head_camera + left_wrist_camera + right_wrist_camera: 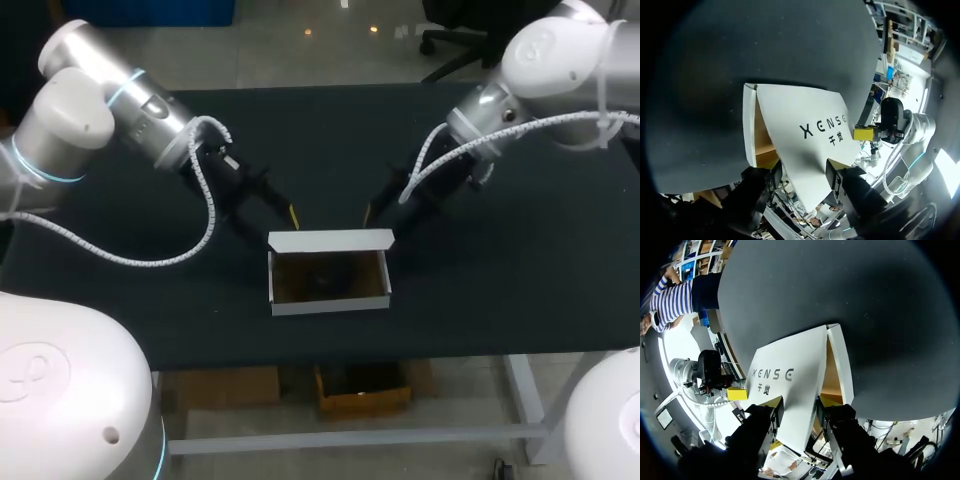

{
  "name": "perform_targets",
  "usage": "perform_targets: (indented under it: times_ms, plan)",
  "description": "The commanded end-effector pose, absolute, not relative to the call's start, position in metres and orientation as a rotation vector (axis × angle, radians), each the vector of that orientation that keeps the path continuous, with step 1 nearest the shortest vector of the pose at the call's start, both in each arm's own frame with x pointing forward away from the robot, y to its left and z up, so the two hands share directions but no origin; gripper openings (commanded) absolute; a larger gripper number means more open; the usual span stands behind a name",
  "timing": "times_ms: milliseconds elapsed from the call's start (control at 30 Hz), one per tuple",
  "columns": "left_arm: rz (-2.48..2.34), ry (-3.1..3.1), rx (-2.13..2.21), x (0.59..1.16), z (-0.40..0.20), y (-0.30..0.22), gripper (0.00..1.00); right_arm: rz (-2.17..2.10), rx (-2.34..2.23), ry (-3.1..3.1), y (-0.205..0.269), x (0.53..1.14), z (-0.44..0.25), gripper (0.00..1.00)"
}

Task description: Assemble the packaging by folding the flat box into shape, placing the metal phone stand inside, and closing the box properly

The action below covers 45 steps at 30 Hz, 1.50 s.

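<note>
Box [330, 301]: open, with its lid [330, 240] raised along the 12 o'clock edge.
Left gripper [276, 218]: at the box's 10 o'clock; I see its fingers apart, straddling the lid.
Right gripper [380, 222]: at 2 o'clock, likewise spread.

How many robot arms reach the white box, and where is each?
2. Left arm: behind the left corner of the box lid. Right arm: behind its right corner. None seems hidden.

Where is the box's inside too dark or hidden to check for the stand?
Head view: the box interior lies in shadow, only a dim dark shape showing. Left wrist view: the lid covers most of the opening. Right wrist view: likewise, just a lit brown sliver of inner wall.
</note>
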State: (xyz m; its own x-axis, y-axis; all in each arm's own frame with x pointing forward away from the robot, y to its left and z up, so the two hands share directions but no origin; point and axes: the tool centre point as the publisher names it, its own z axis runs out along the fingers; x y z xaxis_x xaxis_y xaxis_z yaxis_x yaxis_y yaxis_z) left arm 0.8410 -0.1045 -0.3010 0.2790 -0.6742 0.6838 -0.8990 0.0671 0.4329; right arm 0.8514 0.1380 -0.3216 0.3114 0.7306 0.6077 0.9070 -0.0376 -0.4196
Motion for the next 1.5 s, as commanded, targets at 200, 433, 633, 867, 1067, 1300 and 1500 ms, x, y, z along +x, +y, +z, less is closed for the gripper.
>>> perform_targets:
  times_ms: [200,433,633,867,1067,1300,1500]
  plan:
    - [0.301,-1.474,1.644,0.851,-0.305,-0.115,0.55,-0.271,-1.802,-1.466,0.145,0.855,-0.324,0.4]
    - [0.298,-1.488,1.645,0.85,-0.307,-0.12,0.58,-0.267,-1.803,-1.466,0.144,0.855,-0.326,0.4]
    - [0.303,-1.486,1.649,0.846,-0.309,-0.118,0.57,-0.263,-1.798,-1.465,0.144,0.855,-0.327,0.4]
    - [0.318,-1.488,1.655,0.844,-0.305,-0.116,0.55,-0.26,-1.793,-1.473,0.147,0.857,-0.325,0.4]
    - [0.316,-1.493,1.65,0.84,-0.306,-0.116,0.55,-0.254,-1.789,-1.478,0.148,0.855,-0.329,0.4]
    - [0.313,-1.491,1.646,0.835,-0.312,-0.115,0.53,-0.242,-1.782,-1.483,0.148,0.853,-0.334,0.41]
    - [0.307,-1.483,1.665,0.828,-0.32,-0.109,0.55,-0.231,-1.784,-1.486,0.145,0.852,-0.337,0.41]
